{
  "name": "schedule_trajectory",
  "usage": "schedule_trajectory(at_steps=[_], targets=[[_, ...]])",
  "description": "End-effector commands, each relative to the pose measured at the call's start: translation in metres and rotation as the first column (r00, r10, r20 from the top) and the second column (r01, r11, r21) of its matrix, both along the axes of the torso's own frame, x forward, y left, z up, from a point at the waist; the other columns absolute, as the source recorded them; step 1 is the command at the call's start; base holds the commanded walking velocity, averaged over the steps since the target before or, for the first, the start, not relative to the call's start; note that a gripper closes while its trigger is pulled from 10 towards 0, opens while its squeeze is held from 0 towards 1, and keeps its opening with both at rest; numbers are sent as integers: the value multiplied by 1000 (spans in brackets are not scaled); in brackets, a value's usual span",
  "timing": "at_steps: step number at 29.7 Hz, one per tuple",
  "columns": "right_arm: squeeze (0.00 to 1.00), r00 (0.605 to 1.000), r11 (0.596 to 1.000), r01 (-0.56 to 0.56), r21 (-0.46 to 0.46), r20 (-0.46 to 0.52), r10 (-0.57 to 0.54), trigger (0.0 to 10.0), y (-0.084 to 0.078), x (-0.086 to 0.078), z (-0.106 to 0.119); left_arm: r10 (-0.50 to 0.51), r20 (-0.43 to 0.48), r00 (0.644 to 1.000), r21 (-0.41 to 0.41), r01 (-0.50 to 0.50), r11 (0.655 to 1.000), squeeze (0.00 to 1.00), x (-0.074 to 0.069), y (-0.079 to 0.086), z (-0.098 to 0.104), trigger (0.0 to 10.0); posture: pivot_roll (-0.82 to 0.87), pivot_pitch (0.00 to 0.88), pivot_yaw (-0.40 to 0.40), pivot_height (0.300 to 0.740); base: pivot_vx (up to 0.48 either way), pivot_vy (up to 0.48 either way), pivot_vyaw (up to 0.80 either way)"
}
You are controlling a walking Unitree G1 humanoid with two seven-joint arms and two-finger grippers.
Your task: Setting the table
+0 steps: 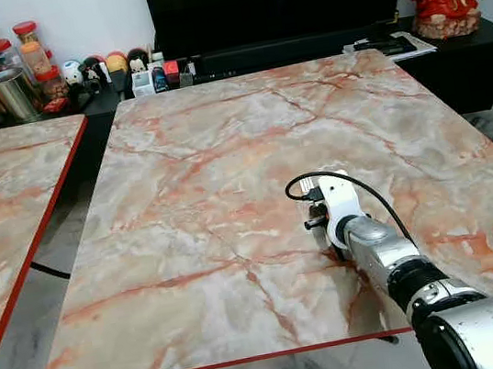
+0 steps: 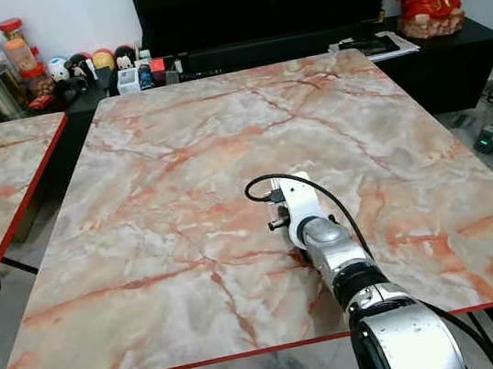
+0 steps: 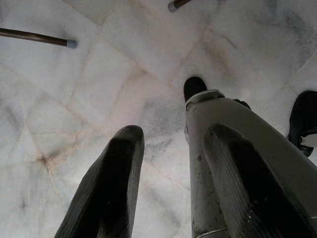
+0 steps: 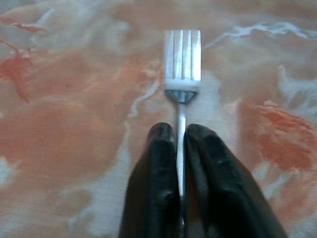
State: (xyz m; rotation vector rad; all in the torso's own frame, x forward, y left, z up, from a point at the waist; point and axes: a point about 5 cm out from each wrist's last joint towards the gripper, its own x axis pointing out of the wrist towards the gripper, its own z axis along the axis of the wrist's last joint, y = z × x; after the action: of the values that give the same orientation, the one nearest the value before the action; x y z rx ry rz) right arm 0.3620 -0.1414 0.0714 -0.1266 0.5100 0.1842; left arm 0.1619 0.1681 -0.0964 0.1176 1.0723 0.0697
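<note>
A: Which step of the table setting is in hand?

B: A placing step, by the look of it. A silver metal fork (image 4: 182,64) is clamped by its thin handle between the two black fingers of the right gripper (image 4: 180,130), tines pointing away from the wrist. In the head views the right arm is seen at the lower right of the frame, stretched over the pink-and-grey marble-patterned table (image 1: 223,151). Whether the fork rests on the top or is held just above it cannot be told.

A: And the left gripper (image 3: 171,144)?

B: It hangs idle, its fingers spread apart with nothing between them, pointed down at the pale marble floor (image 3: 74,99) beside the robot's grey leg (image 3: 223,148).

A: What is called for next?

B: Probably the fork is to be lowered flat onto the table, the fingers parted, and the arm drawn back without the handle being dragged. No plate is seen to line it up against, so a spot must be judged from the table edge.

A: Any containers?

B: At the upper left of the frame, on the dark cabinet (image 1: 459,51), red-lidded clear jars (image 1: 27,50) are seen with orange-brown contents, and a steel canister (image 1: 15,94) whose contents cannot be told.
</note>
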Motion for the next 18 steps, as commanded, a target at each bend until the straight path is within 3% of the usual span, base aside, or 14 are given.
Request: schedule_trajectory(at_steps=[1, 8, 13, 14, 18], targets=[[0, 1000, 1000, -9, 1, 15, 9, 0, 2, 0, 1, 4, -54, 999, -6, -4, 1000, 0, -11, 1, -5, 10000, -29, 0, 39, 740, 0, 0, 0], [0, 999, 1000, -13, 1, 34, 13, 0, 2, 2, 5, 2, -53, 999, -4, -2, 1000, 0, -11, 0, -5, 10000, -32, 0, 39, 740, 0, 0, 0], [0, 994, 1000, -12, 17, 107, 11, 0, 3, 4, 11, 13, -49, 999, 3, -13, 1000, 0, -12, 0, -5, 10000, -28, 0, 36, 740, 0, 0, 0], [0, 985, 999, 16, 43, 168, -23, 10000, 0, 6, 17, 17, -51, 999, 6, -16, 1000, 0, -12, 0, -5, 10000, -28, 0, 37, 740, 0, 0, 0], [0, 963, 995, 39, 87, 261, -61, 10000, -3, 7, 27, 15, -66, 998, 14, -14, 1000, 0, -14, 1, -6, 10000, -35, 0, 46, 740, 0, 0, 0]])
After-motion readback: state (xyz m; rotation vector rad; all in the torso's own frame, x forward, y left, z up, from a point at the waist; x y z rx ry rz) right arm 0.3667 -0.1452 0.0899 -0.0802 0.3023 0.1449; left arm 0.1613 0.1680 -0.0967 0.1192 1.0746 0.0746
